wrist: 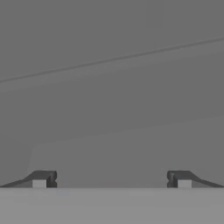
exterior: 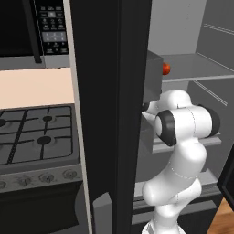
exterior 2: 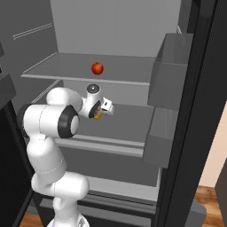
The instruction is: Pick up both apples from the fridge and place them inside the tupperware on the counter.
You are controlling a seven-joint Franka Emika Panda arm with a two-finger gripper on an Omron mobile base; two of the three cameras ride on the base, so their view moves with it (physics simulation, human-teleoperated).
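The fridge [exterior 2: 133,26] stands open, its thick black door [exterior: 109,114] swung out. A red apple [exterior 2: 97,68] rests on the upper grey shelf, also seen as the red apple [exterior: 165,69] just past the door bin. A sliver of the yellow-orange apple [exterior 2: 98,115] peeks out from under my hand [exterior 2: 94,105] above the middle shelf. In the hand view my gripper [wrist: 112,180] is open, its fingertips [wrist: 43,179] wide apart with nothing between them, facing bare grey fridge surfaces. The tupperware is out of view.
Grey door bins [exterior 2: 170,73] jut out on the right of the fridge opening. A gas stove [exterior: 36,132] and a black microwave panel [exterior: 51,25] lie left of the fridge door. The shelf edge [exterior 2: 106,144] runs below my hand.
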